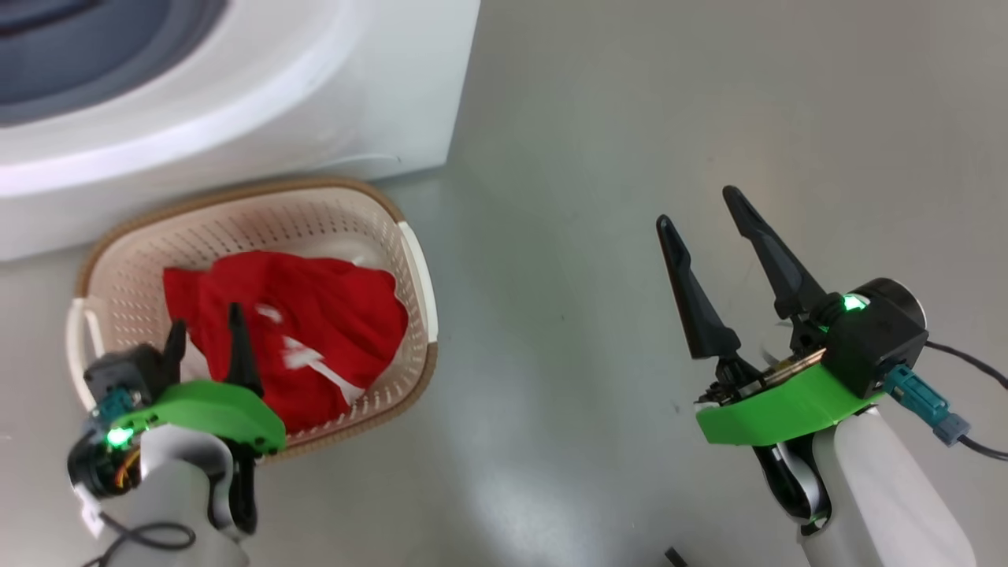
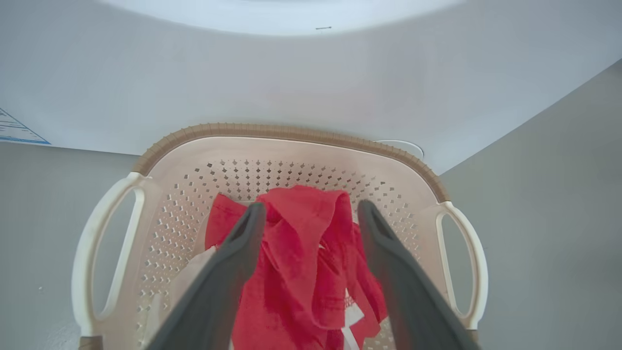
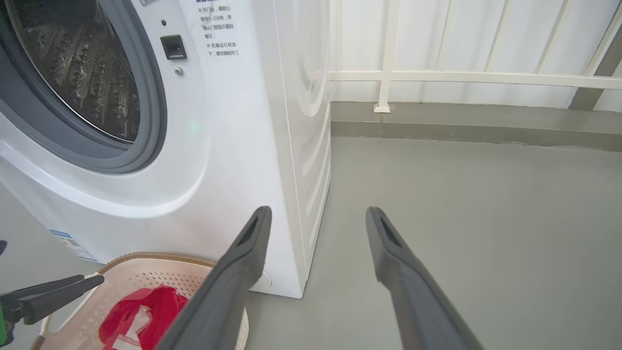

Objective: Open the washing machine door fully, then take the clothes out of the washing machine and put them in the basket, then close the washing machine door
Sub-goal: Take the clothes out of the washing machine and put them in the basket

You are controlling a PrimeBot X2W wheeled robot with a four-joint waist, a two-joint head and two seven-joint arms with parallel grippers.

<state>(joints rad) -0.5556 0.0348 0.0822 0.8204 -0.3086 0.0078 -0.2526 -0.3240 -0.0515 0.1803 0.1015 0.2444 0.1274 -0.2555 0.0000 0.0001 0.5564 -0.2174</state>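
**Two dark-fingered grippers spread, red clothes in basket**

Head view: the left gripper [image 1: 205, 318] hangs empty, fingers apart, over the cream perforated plastic basket [image 1: 236, 193] by the big white front-loading washing machine [image 1: 315, 94]. The right gripper [image 1: 698, 207] gapes wide over the grey floor [image 1: 567, 236].

Left wrist view: bright red, white-trimmed clothes [image 2: 301, 233] fill the basket.

Right wrist view: the steel drum [image 3: 82, 73] stands uncovered.

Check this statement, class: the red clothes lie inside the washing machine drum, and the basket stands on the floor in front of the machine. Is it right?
One thing is wrong: the red clothes lie in the basket, not in the drum, as the head view shows. The basket does stand on the floor in front of the washing machine.
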